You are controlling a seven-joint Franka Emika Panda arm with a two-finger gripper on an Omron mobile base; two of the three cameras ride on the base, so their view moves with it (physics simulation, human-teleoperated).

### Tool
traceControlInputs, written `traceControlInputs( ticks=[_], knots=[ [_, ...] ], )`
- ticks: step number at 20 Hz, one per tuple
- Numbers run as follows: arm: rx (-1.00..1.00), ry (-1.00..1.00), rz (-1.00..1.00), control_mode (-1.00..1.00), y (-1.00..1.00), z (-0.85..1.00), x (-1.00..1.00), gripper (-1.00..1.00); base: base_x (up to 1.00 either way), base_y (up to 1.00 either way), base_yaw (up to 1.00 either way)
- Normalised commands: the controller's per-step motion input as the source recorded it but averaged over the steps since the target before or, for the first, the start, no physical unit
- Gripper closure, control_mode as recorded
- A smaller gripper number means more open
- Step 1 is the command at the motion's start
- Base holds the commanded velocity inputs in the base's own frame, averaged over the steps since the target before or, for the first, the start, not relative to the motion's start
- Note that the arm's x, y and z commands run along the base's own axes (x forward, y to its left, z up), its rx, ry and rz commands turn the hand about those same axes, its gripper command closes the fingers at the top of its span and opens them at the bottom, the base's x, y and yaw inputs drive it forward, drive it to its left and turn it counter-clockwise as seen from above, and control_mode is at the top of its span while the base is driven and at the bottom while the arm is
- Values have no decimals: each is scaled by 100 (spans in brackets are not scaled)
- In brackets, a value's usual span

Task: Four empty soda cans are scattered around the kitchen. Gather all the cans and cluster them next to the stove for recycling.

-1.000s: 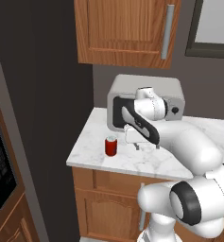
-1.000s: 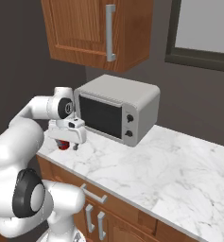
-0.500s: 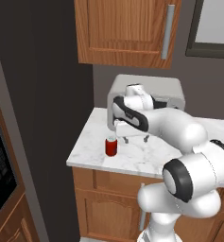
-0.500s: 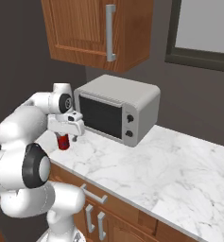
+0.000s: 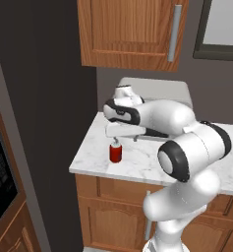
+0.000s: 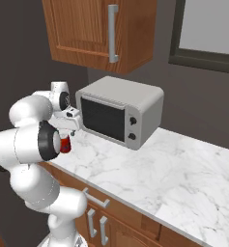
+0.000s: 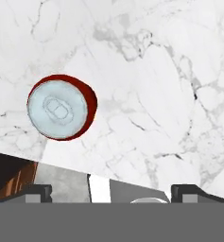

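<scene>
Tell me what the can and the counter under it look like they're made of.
The soda can: likely painted metal, with a glossy red wall and a pale silvery top with a stamped oval. The counter: looks like polished marble, white with grey veins, though it could be an imitation.

White marble counter on wood base cabinets. Grey toaster oven at back against dark grey wall. Wood upper cabinet at 12 o'clock, steel handle. Window at 2 o'clock.
</scene>
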Motion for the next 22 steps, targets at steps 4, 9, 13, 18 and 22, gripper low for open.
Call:
traceControlInputs(
  ticks=[4, 9, 13, 18, 22],
  knots=[
    [0, -18, 0, -100, 39, -20, 47, -100, 0, 0, 0],
    [1, -19, 0, -100, 29, -19, 32, -100, 0, 0, 0],
    [4, -7, 0, -100, 12, -24, 18, -100, 0, 0, 0],
    [1, 8, 0, -100, -2, -13, 1, -100, 0, 0, 0],
    [-3, 15, 0, -100, -11, 14, 8, -100, 0, 0, 0]
  ],
)
